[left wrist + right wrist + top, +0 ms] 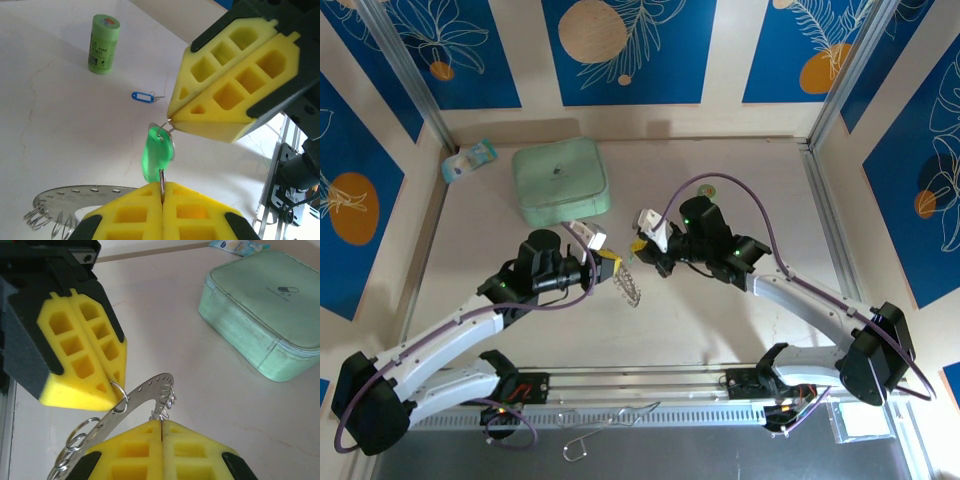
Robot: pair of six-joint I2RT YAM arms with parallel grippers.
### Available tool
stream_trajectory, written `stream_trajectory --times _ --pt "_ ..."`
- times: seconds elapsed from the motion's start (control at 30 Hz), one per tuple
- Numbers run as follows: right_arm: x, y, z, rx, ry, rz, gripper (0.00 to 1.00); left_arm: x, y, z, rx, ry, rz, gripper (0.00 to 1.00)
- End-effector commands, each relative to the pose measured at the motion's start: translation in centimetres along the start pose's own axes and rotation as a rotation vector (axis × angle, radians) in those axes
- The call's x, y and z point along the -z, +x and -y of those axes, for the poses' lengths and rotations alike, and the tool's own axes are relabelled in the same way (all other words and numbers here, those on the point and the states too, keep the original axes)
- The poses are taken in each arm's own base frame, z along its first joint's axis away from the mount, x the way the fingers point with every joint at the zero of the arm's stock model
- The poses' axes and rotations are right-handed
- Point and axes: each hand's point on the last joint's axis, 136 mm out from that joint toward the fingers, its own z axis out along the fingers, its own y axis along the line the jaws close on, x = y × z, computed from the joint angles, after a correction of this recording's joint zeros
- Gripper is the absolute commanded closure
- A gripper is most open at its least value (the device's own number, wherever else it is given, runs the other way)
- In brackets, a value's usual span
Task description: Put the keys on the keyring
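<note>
Threading looks like the step right now: the green key [155, 155] is being joined to the keyring [145, 392]. Both are up in the air above the counter [60, 125]. The left tool [161, 190] is pressed together and pinches a thin wire loop on the keyring. The right tool [172, 122] is pressed together too, and it nips the little wire ring at the top of the green key. The two tips are very near each other, with the key hanging between them. The blue key [142, 96] lies flat on the counter, well apart, near a green tube [103, 44].

Next, I think, the key's little ring must slide onto the loop. One tool should hold steady while the other turns and pushes gently. After that, the blue key needs picking up.

The keyring is a flat, curved strip of shiny metal with a row of small holes and springy wire loops. The green key's head is smooth, see-through plastic. The tool pads [240, 80] are yellow foam with square holes. A mint box [260, 325] has rounded corners.
</note>
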Motion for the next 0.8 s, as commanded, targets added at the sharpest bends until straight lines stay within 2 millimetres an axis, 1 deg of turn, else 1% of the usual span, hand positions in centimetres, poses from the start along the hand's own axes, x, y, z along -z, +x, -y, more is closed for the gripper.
stream_trajectory --times 0.0,0.27,0.5,0.77 --pt "0.4 -0.9 -0.8 0.028 -0.015 0.011 1.00 0.0 -1.4 1.2 0.006 0.042 0.021 1.00" --pt "-0.2 -0.4 -1.5 0.057 -0.022 -0.019 1.00 -0.1 -1.5 1.4 -0.005 0.053 0.015 1.00" --pt "-0.6 0.0 -0.7 0.064 0.046 -0.051 1.00 -0.1 -1.4 1.4 -0.006 0.051 0.011 1.00" --pt "-0.9 -0.2 -0.9 0.062 0.034 -0.046 1.00 -0.2 -1.6 1.6 -0.010 0.060 0.014 1.00"
